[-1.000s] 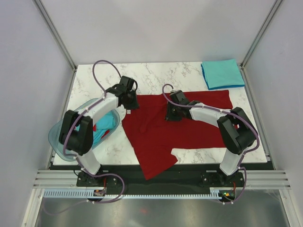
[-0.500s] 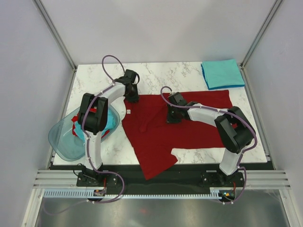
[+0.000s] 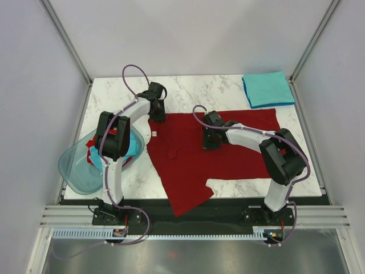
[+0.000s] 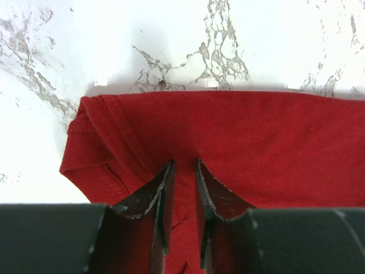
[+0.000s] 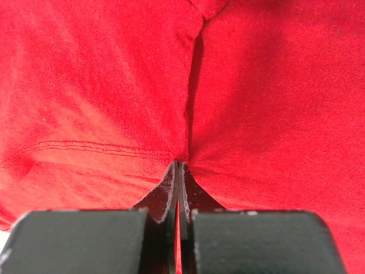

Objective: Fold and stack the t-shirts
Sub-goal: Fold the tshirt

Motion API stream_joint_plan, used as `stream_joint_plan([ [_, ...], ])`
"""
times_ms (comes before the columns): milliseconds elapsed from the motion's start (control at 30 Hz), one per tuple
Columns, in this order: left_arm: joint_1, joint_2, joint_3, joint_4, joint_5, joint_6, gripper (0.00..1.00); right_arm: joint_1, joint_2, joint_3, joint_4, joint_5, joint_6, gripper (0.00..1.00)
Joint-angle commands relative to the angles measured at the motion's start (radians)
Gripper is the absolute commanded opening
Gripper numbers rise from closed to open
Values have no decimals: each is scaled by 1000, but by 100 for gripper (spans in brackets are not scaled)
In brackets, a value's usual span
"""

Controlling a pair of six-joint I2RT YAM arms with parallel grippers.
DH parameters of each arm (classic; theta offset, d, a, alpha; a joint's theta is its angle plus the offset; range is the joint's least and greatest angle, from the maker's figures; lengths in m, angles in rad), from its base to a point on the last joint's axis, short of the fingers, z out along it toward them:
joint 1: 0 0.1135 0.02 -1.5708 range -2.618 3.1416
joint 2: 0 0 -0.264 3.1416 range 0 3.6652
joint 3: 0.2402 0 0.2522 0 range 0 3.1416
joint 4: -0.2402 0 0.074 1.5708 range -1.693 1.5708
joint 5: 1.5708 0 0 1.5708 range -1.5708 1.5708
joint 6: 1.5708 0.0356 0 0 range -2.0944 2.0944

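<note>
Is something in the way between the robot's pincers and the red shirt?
No, nothing visible is in the way. The left pincer presses on the red t-shirt itself, and the right pincer pinches it, with the cloth right between its fingers.

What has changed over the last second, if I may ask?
The left gripper moved toward the far edge, drawing a corner of the dark red t-shirt along, and its elbow swung rightward. The right gripper closed on that shirt. The folded teal t-shirt and the basin have not moved.
</note>
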Motion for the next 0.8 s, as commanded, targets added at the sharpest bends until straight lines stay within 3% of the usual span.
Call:
stream_joint_plan([
  [0,17,41,4,-32,-68,50,29,-4,-19,24,-47,32,-27,0],
  [400,35,35,4,-49,-58,32,29,-5,-44,-14,-13,90,-28,2],
  [533,38,30,13,-52,-36,40,29,-5,-56,14,-7,52,-39,8],
  [633,38,4,14,-55,-5,38,29,-9,-62,55,-33,55,-31,26],
  [767,38,-42,23,-54,16,32,29,-54,-91,104,-70,105,-27,26],
])
